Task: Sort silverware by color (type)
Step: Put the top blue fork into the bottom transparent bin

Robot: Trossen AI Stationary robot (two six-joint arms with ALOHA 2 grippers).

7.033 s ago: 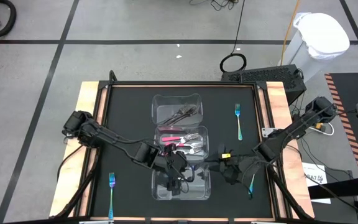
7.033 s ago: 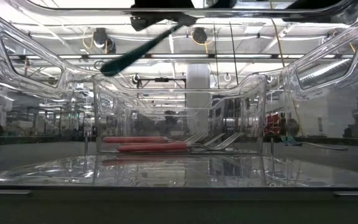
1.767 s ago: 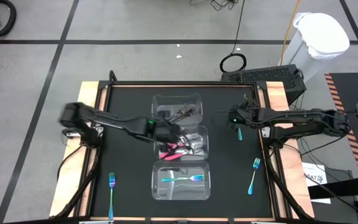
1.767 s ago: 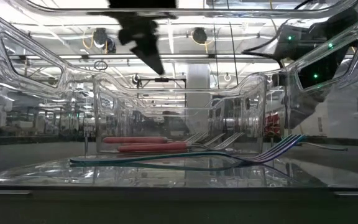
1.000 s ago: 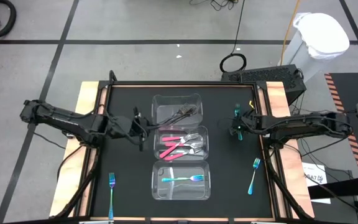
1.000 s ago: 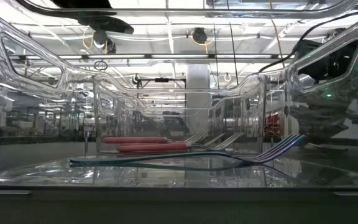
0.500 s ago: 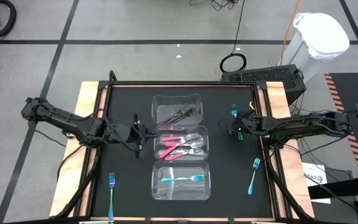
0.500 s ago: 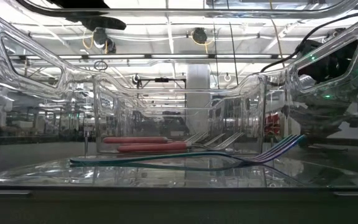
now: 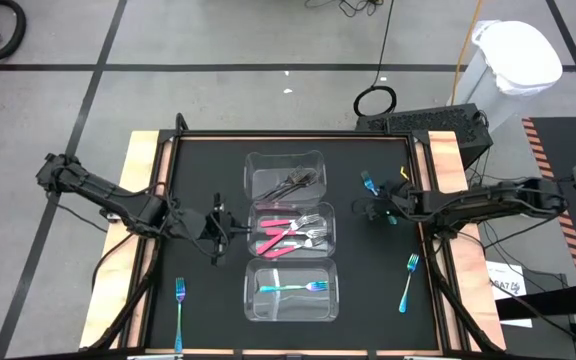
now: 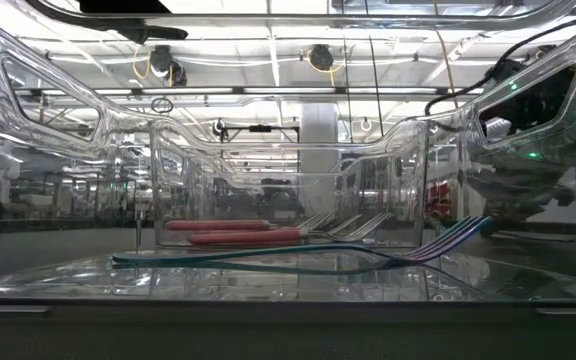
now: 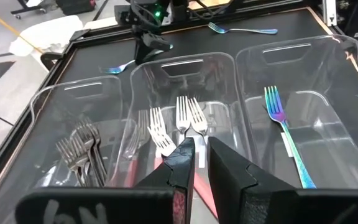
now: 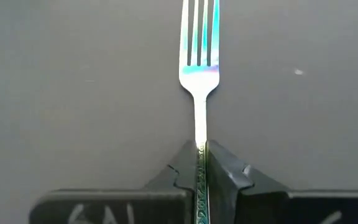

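Three clear containers stand in a row down the mat's middle. The far one [image 9: 285, 176] holds dark grey forks [image 11: 79, 149], the middle one [image 9: 294, 232] pink-handled forks [image 9: 280, 238], and the near one [image 9: 290, 291] a teal fork [image 9: 293, 287]. My right gripper [image 9: 380, 208], right of the containers, is shut on a blue fork [image 9: 369, 185]. My left gripper [image 9: 218, 228] hovers left of the middle container, its fingers [image 11: 185, 155] nearly together with nothing between them. Two more blue forks lie flat on the mat at near left [image 9: 179, 310] and near right [image 9: 408, 280]. My right gripper pinches the blue fork's handle [image 12: 200, 152] between its two fingers, a little behind the neck. The fingers slant down from the table's right side. The fork runs straight on ahead of them, tines [image 12: 200, 37] leading. Whether the tines touch the mat I cannot tell.
Bare black mat [image 9: 198, 170] lies on both sides of the container row. The table has a raised black rim [image 9: 148, 150]. A black box [image 9: 438, 125] and a white bin [image 9: 518, 55] stand beyond the far right corner.
My right gripper has taken hold of the blue fork, which lay pointing at the far edge. Its tine end has swung toward the table's left and it now slants. My left gripper has drifted toward the near edge along the left of the containers.
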